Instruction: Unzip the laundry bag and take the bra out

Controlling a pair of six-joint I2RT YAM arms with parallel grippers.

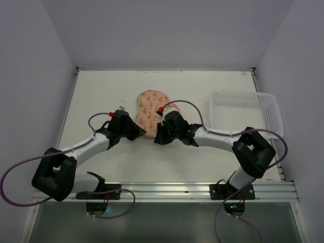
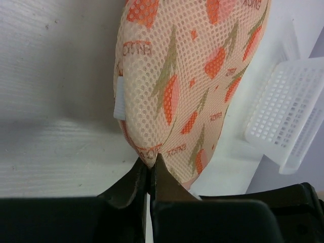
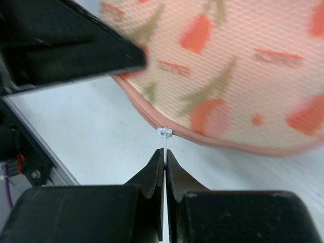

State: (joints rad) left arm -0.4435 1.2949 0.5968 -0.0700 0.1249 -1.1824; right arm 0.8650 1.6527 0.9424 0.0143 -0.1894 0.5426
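Pale walls (image 1: 30, 61) box in a white table (image 1: 96, 96). The left gripper (image 2: 151, 166) pinches the near edge of the bag (image 1: 150, 107), which lies mid-table. The right gripper (image 3: 165, 158) is pressed together on the bag's white zip pull (image 3: 164, 134). A basket (image 1: 245, 109) sits far right.

**A pale booth around a white desk**

We see a white desk (image 1: 101, 91) boxed in by three plain walls: the left wall (image 1: 30, 76), the far wall (image 1: 162, 30) and the right wall (image 1: 298, 61), all a flat, pale lilac-grey. The desk's top is matt, with a few small dark specks. Along its near edge runs a ribbed aluminium rail (image 1: 167, 190), and nearer than that we see a dull grey-green panel (image 1: 162, 223). The light is soft and even, and shadows lie faint.
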